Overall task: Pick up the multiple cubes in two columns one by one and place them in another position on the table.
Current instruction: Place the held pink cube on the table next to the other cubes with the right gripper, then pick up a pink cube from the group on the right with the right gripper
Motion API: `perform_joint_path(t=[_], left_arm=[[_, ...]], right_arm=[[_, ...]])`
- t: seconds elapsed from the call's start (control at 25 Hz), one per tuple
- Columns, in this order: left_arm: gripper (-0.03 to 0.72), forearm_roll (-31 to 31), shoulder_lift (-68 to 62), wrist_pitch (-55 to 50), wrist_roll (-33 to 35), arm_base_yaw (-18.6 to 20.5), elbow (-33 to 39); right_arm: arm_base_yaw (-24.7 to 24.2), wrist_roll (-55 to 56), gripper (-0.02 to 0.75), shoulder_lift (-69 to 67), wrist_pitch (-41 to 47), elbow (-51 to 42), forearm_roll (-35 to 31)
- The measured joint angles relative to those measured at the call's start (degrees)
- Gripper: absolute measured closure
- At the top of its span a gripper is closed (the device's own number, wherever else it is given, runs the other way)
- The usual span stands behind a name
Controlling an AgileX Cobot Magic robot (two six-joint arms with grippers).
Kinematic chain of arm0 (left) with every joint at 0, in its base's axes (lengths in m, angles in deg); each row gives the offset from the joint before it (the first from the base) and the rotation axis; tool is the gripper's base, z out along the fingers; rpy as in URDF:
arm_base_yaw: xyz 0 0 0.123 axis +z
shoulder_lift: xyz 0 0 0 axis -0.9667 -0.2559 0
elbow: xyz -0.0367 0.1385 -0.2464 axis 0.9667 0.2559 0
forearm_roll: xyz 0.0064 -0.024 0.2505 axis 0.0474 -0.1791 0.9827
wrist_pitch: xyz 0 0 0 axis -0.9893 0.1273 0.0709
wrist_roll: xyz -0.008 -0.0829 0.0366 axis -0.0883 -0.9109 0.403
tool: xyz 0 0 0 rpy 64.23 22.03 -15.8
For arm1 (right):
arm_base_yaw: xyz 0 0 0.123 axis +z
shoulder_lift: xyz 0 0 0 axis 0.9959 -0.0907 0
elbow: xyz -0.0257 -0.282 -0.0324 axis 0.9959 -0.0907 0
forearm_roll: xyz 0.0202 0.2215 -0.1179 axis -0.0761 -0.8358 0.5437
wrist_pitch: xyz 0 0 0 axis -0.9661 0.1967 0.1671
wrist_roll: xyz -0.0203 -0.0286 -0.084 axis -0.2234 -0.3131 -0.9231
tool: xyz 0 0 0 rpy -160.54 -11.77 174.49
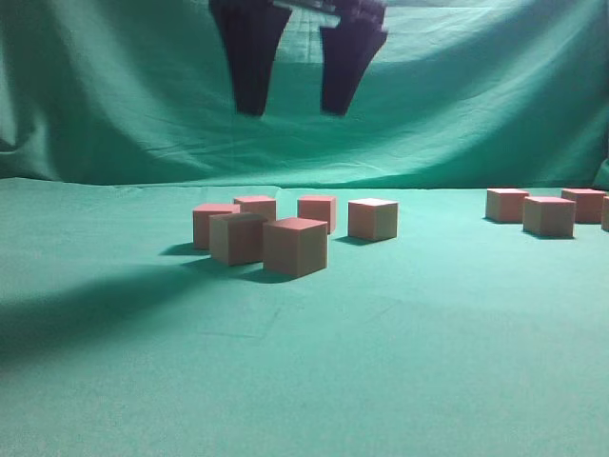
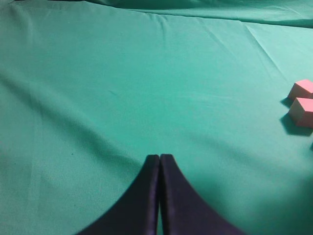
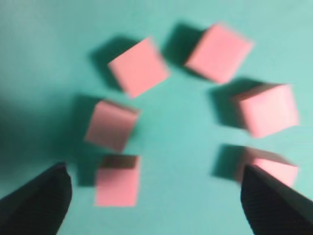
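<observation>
Several pinkish-red cubes with tan sides stand in a loose cluster on the teal table [image 1: 304, 381], the nearest being one cube [image 1: 296, 246]. My right gripper [image 1: 293, 109] hangs open and empty high above this cluster. In the right wrist view its jaws [image 3: 154, 171] frame the same cubes from above, one cube [image 3: 117, 181] near the left fingertip and another [image 3: 274, 169] partly behind the right fingertip. My left gripper [image 2: 160, 156] is shut and empty over bare cloth. Two cubes [image 2: 302, 111] lie at the right edge of the left wrist view.
A second group of cubes [image 1: 549, 216] stands at the far right of the table, running past the frame edge. A draped green cloth backdrop [image 1: 476, 95] rises behind the table. The left gripper does not show in the exterior view.
</observation>
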Motion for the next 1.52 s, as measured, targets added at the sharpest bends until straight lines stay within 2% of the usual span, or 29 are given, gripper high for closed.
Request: perform_joint_path(t=[0.12, 0.2, 0.28, 0.36, 0.56, 0.68, 0.84, 0.92, 1.08, 1.32, 1.52], left_arm=[[0.688, 0.0, 0.0, 0.0, 0.0, 0.0, 0.0], [0.688, 0.0, 0.0, 0.0, 0.0, 0.0, 0.0], [0.688, 0.0, 0.0, 0.0, 0.0, 0.0, 0.0], [0.688, 0.0, 0.0, 0.0, 0.0, 0.0, 0.0], [0.688, 0.0, 0.0, 0.0, 0.0, 0.0, 0.0], [0.688, 0.0, 0.0, 0.0, 0.0, 0.0, 0.0], [0.688, 0.0, 0.0, 0.0, 0.0, 0.0, 0.0], [0.688, 0.0, 0.0, 0.0, 0.0, 0.0, 0.0], [0.688, 0.0, 0.0, 0.0, 0.0, 0.0, 0.0], [0.688, 0.0, 0.0, 0.0, 0.0, 0.0, 0.0], [0.688, 0.0, 0.0, 0.0, 0.0, 0.0, 0.0]], right_arm=[[0.0, 7.8, 0.099, 2.5, 0.7, 1.3, 9.4], [-0.2, 13.6, 0.166, 5.2, 0.9, 1.4, 16.7], [-1.5, 18.0, 0.158, 8.1, 1.0, 1.4, 20.2], [-4.3, 20.6, 0.158, 10.8, 1.1, 1.5, 20.8], [-13.7, 22.7, 0.158, 15.6, 1.2, -1.1, 18.2], [-20.6, 23.8, 0.158, 16.0, 1.2, -6.4, 14.0], [-26.8, 24.4, 0.158, 15.1, 1.2, -16.1, 9.4], [-28.1, 24.6, 0.158, 14.1, -0.2, -21.0, 8.5], [-28.5, 24.7, 0.158, 12.1, -8.9, -26.4, 6.1], [-28.5, 21.8, 0.158, 8.3, -20.1, -26.9, 4.3], [-28.5, 20.6, 0.158, 5.2, -26.0, -26.9, 4.2]])
